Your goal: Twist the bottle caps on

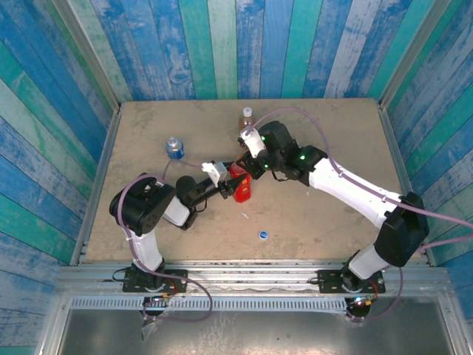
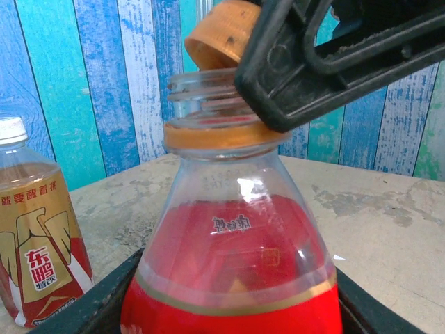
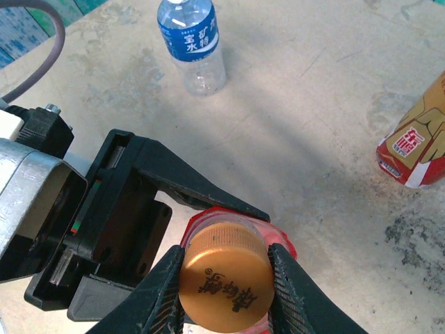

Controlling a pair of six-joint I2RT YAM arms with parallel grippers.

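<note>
- Orange cap (image 3: 224, 280) pinched in right claw (image 3: 226, 296), sitting tilted over the open neck of red bottle (image 2: 233, 264), threads bare below it.
- Left claw (image 1: 233, 186) clamped on red bottle body, bottle upright, mid table (image 1: 332, 133).
- Tea bottle (image 1: 247, 118) at 12 o'clock from red bottle, white cap (image 2: 10, 129) on.
- Water bottle (image 1: 174, 148), blue label, at 10 o'clock.
- Blue cap (image 1: 262, 235) loose on table at 5 o'clock.
</note>
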